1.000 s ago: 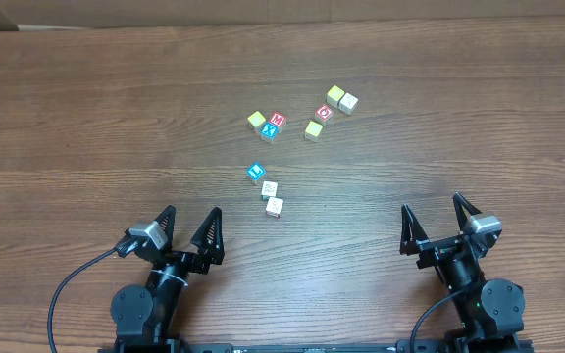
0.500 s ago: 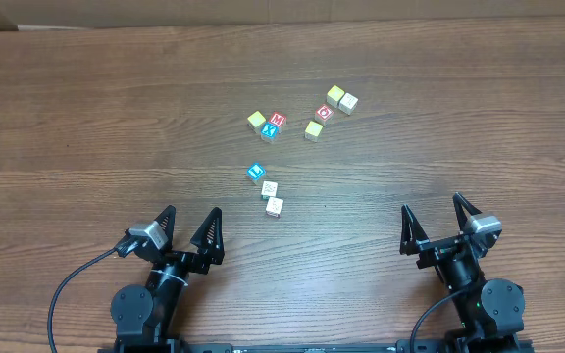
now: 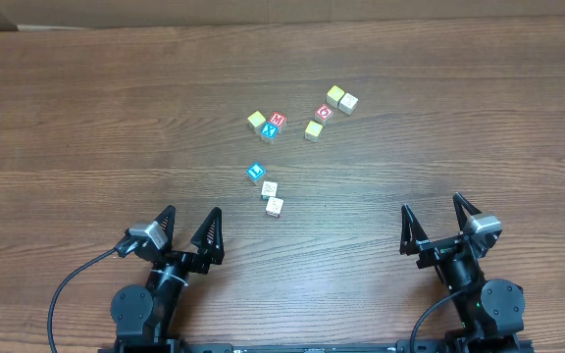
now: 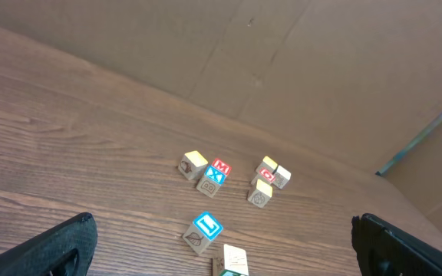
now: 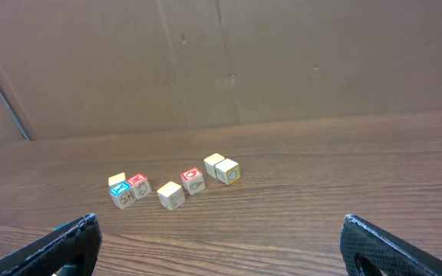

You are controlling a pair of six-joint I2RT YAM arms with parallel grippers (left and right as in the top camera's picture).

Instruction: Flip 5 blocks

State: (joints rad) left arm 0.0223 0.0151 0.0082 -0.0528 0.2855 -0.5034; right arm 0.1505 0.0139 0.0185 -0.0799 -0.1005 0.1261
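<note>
Several small wooden blocks lie mid-table in the overhead view. A teal-faced block (image 3: 255, 172) sits just above two cream blocks (image 3: 270, 189) (image 3: 275, 206). Farther back are a yellow block (image 3: 256, 120), a red M block (image 3: 278, 121), a blue X block (image 3: 270, 131) and a red O block (image 3: 325, 112). My left gripper (image 3: 192, 218) and right gripper (image 3: 432, 209) rest near the front edge, both open and empty. In the left wrist view the teal block (image 4: 207, 226) lies between the wide-spread fingers (image 4: 60, 245). The right wrist view shows the far cluster (image 5: 170, 195) ahead of its fingers (image 5: 374, 241).
A yellow block (image 3: 314, 128), another yellow block (image 3: 334, 95) and a cream block (image 3: 348, 102) lie at the back right of the group. A brown cardboard wall (image 5: 221, 61) stands behind the wooden table (image 3: 86, 118).
</note>
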